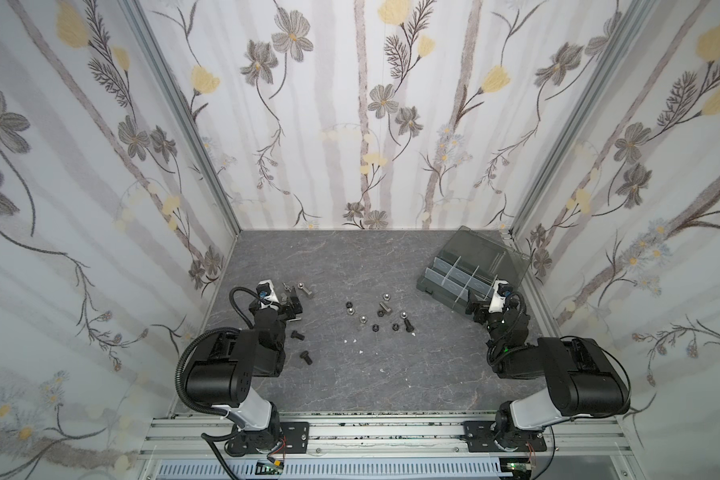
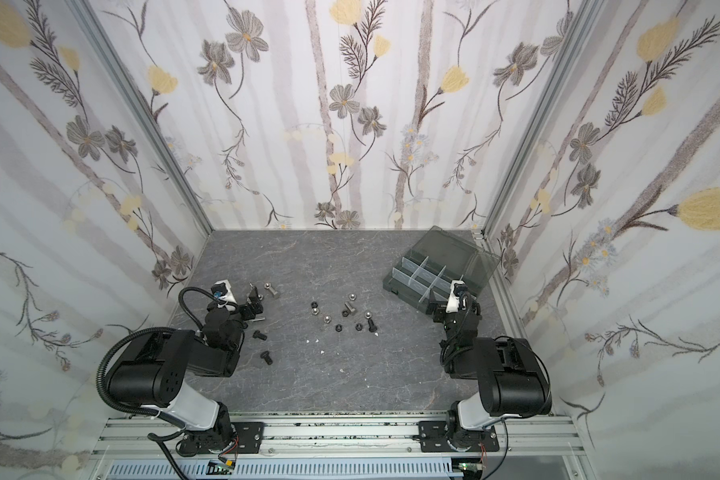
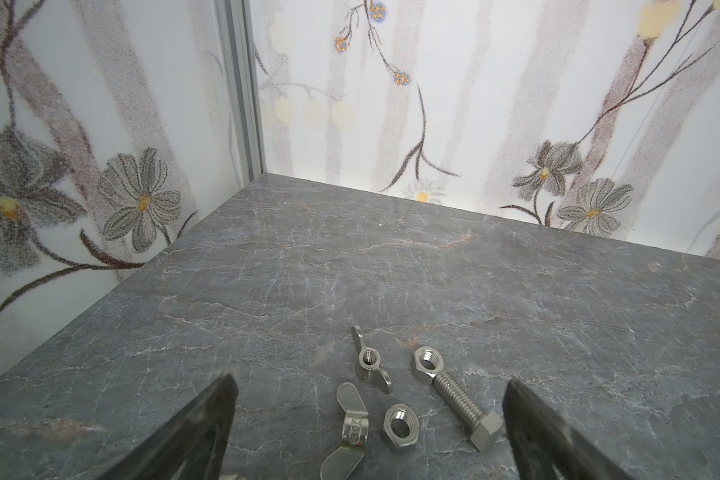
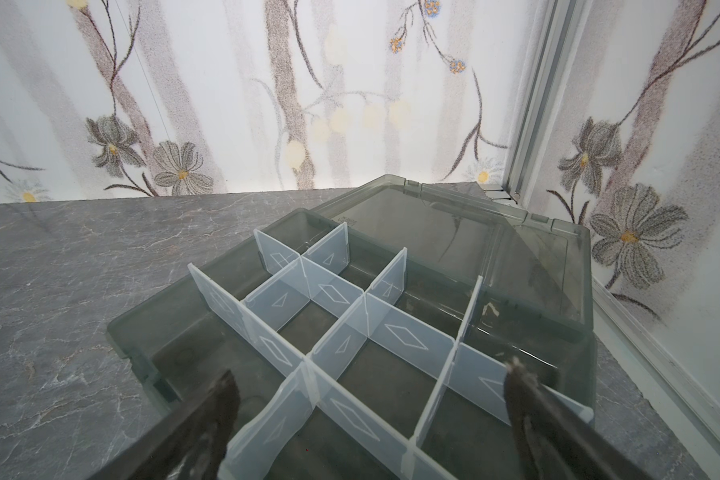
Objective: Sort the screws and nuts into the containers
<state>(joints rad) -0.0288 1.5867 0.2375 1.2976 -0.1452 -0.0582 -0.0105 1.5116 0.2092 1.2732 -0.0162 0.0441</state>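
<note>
we see the left gripper (image 3: 368, 384) well above the grey table (image 3: 391, 270), jaws spread wide and holding nothing. in the left wrist view a silver screw (image 3: 462, 401) lies flat just inside one finger, its hex head nearest that finger. a nut (image 3: 427, 368) sits at the tip of its thread; we cannot tell whether it is screwed on. a loose silver nut (image 3: 400, 428) and two wing nuts (image 3: 371, 365) lie on the table between the fingers, touching neither. in both top views the other screws and nuts (image 1: 375, 316) are scattered near the middle of the table, well apart from both grippers, and two black screws (image 1: 297, 334) lie beside the left arm. the right gripper (image 4: 371, 370) hangs over the near edge of the organizer box (image 4: 142, 332) at the far right corner, jaws apart and empty, straddling the pale dividers (image 4: 337, 332). the smoky lid (image 4: 454, 232) stands open, tilted back toward the corner.
</note>
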